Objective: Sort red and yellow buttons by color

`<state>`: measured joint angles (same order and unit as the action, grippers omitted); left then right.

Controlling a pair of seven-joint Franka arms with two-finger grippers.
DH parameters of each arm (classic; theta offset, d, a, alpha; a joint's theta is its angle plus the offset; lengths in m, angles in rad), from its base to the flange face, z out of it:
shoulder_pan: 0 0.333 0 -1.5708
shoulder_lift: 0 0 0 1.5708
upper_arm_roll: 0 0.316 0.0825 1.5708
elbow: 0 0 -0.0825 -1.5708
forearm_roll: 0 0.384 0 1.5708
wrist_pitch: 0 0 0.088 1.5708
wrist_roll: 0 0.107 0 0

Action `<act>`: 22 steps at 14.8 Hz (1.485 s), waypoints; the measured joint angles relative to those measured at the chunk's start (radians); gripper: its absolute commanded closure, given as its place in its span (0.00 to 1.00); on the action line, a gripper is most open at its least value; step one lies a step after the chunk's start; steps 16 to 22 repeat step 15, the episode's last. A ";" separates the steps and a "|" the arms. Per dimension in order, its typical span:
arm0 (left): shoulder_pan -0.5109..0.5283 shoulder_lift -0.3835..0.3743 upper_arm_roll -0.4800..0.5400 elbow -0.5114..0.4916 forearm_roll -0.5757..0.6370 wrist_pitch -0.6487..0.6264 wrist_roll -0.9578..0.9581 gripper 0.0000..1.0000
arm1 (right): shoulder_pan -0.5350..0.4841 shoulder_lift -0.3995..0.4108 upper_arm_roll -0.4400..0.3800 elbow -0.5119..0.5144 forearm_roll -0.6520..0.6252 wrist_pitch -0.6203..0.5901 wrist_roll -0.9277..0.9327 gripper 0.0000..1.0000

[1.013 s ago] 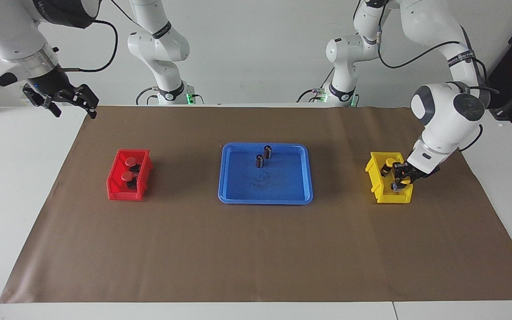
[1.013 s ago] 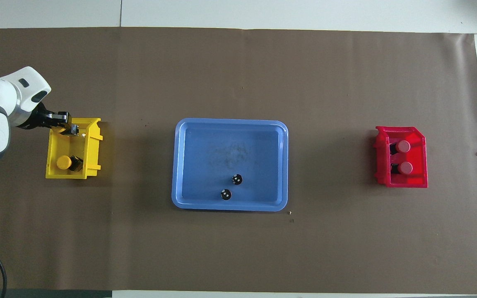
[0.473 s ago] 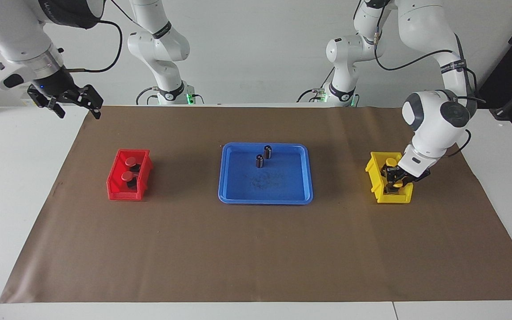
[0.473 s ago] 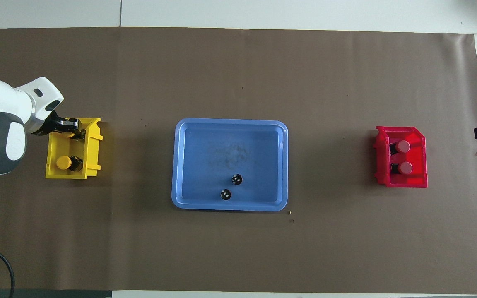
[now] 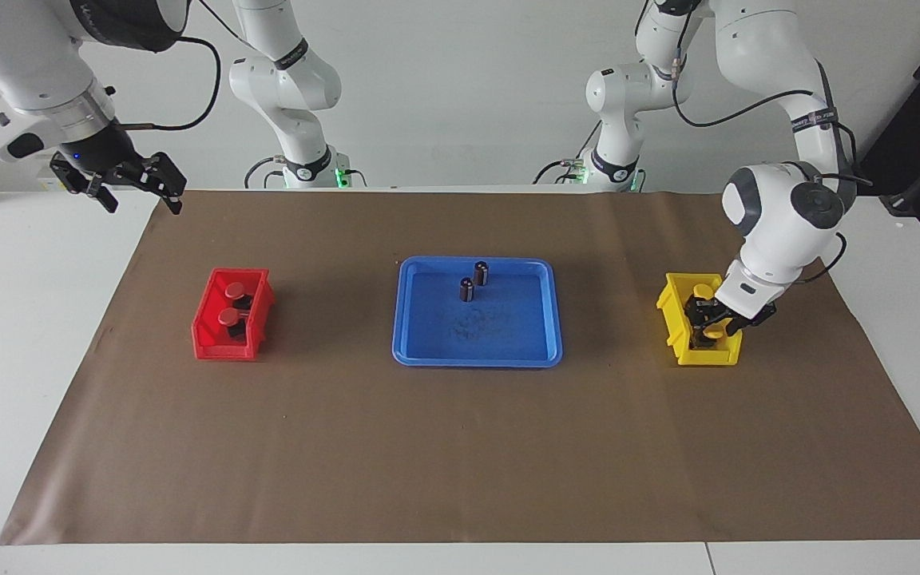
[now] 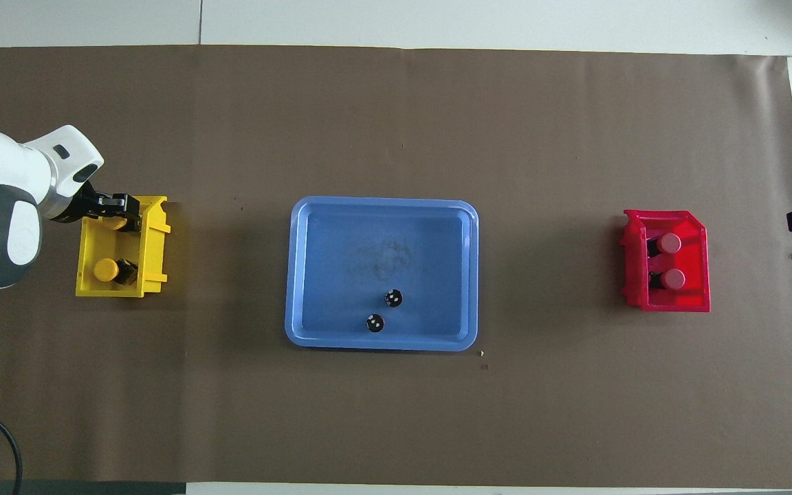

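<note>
Left gripper (image 5: 706,329) down in yellow bin (image 5: 672,315) around a yellow button (image 6: 117,223), grip state indeterminate; right gripper (image 5: 134,188) released, waiting aloft.

From my remote seat I see two glossy white Franka arms with rounded joint housings capped in grey discs. Black cables loop along both arms. A dark band with white lettering rings the left arm's wrist. Each ends in a black claw: left claw (image 5: 707,326), right claw (image 5: 134,185). Green lights glow at both bases.
</note>
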<state>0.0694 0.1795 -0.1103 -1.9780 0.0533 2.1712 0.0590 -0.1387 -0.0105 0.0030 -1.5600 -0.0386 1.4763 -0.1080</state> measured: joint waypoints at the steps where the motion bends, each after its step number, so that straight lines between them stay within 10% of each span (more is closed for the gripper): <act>1: 0.000 -0.002 0.000 0.031 0.000 -0.043 0.000 0.00 | 0.000 0.000 0.000 0.000 0.000 0.000 0.000 0.00; 12: -0.009 -0.075 -0.018 0.504 -0.057 -0.646 0.006 0.00 | 0.021 0.000 0.000 0.000 0.000 0.000 -0.001 0.00; 22: -0.024 -0.075 -0.018 0.544 -0.058 -0.702 0.006 0.00 | 0.054 0.000 0.001 0.000 0.000 0.000 -0.001 0.00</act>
